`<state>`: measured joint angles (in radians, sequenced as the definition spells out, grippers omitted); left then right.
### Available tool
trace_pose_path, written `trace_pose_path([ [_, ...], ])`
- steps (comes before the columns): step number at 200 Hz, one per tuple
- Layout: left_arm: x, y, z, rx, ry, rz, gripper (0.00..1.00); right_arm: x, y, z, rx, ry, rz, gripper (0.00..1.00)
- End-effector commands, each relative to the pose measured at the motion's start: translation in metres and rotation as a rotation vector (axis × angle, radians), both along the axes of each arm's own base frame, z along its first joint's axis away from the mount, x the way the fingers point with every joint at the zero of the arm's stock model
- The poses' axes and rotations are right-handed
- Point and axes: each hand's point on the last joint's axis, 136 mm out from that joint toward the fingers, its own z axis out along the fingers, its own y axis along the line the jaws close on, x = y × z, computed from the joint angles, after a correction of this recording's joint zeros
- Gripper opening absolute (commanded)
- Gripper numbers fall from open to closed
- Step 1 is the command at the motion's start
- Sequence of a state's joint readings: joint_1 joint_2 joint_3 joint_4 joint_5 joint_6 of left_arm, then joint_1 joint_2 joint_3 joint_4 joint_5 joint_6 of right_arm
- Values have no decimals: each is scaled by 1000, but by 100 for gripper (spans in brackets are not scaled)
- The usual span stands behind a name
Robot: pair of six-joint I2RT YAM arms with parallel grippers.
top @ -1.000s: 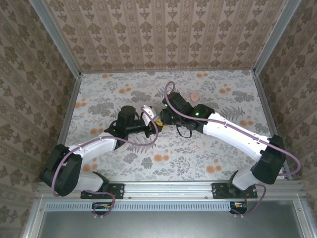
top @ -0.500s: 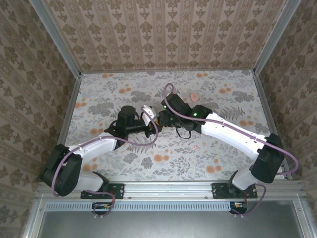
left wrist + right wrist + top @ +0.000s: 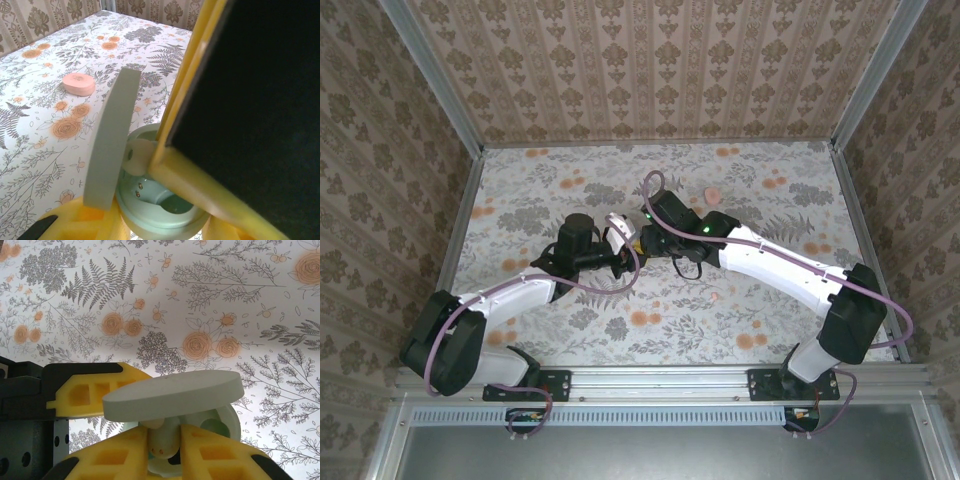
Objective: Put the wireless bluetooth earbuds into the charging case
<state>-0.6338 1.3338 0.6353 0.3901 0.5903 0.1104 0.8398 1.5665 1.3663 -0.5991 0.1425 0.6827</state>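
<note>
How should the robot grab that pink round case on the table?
Probably pinch the pink case across its rounded sides, coming straight down from above. It lies flat and low on the table, so its top gives no hold.

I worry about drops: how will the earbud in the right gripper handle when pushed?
Probably slippery: the earbud is small, rounded and glossy in the right gripper. Likely light yet stiff, being hard-looking plastic. It could squirt sideways if pinched off-centre.
</note>
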Motion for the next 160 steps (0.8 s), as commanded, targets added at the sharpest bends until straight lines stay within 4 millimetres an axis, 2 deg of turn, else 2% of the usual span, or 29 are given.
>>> trace_pose_path([
  [1,-1,-8,23,-53,-85,-44,11,1,6,10,35,-21,23,20],
  [68,7,0,20,-70,-52,0,11,-1,3,32,145,-52,22,15],
  [126,18,12,16,-83,-12,50,11,-17,1,39,213,-22,65,14],
  [141,23,19,13,-84,10,78,11,-20,0,39,231,-12,71,14],
  [154,29,27,12,-85,30,108,11,-21,-3,30,223,13,67,14],
  [155,30,27,11,-84,33,111,11,-23,-6,37,236,0,68,14],
  [160,32,31,10,-84,40,125,11,-24,-9,37,237,1,65,13],
])
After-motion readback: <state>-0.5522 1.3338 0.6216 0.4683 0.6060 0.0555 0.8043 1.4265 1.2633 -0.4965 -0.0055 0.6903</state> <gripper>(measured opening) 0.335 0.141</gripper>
